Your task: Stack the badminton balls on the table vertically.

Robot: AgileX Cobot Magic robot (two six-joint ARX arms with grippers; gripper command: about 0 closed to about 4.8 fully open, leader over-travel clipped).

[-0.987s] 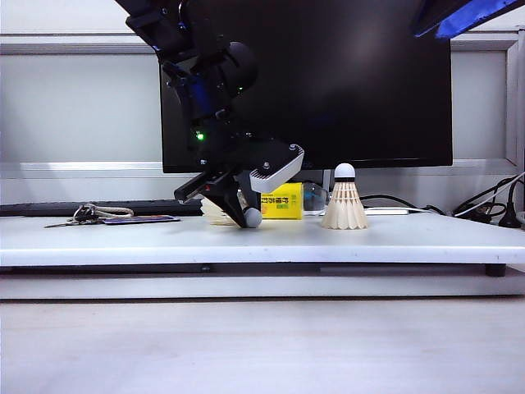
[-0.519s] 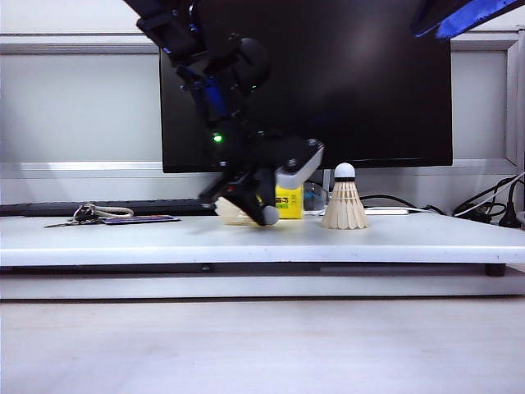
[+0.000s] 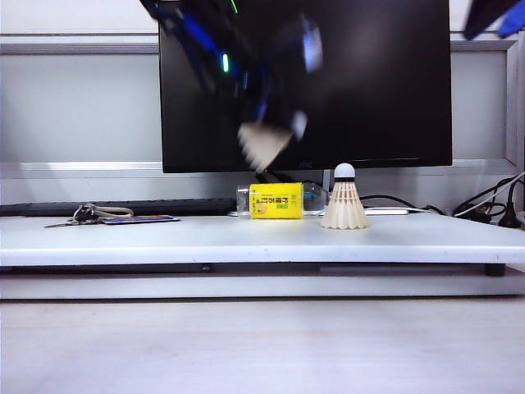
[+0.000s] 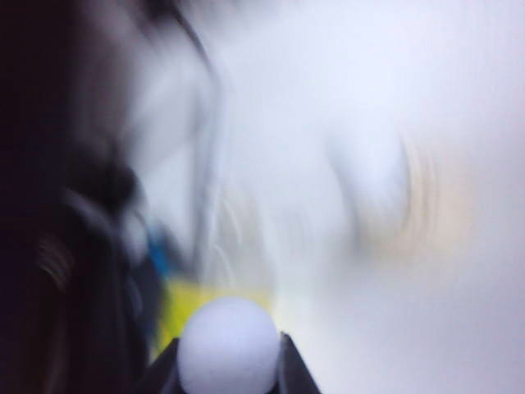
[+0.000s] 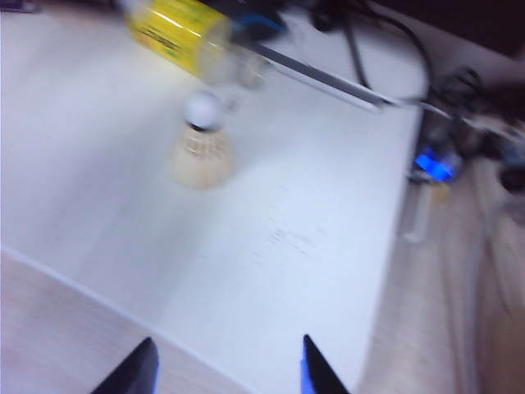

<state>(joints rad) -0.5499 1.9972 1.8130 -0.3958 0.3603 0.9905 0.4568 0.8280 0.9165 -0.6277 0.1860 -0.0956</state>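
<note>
One badminton ball (image 3: 344, 201) stands upright on the white table (image 3: 246, 238), cork tip up; the right wrist view also shows this standing badminton ball (image 5: 201, 149). A second badminton ball (image 3: 262, 144) hangs blurred in the air before the monitor, up and left of the standing one. My left gripper (image 3: 279, 131) is shut on it. In the left wrist view its round white cork (image 4: 228, 343) sits between the jaws of my left gripper (image 4: 228, 361). My right gripper (image 5: 225, 368) is open and empty, high over the table's near edge (image 5: 98, 287).
A clear bottle with a yellow label (image 3: 276, 200) lies behind, just left of the standing badminton ball. Keys and a dark flat item (image 3: 98, 216) rest at the far left. A large black monitor (image 3: 377, 82) fills the back. Cables (image 3: 484, 209) trail at the right.
My left gripper has lifted the badminton ball off the table, up and to the right, and turned it. The standing badminton ball and the bottle have not moved.
</note>
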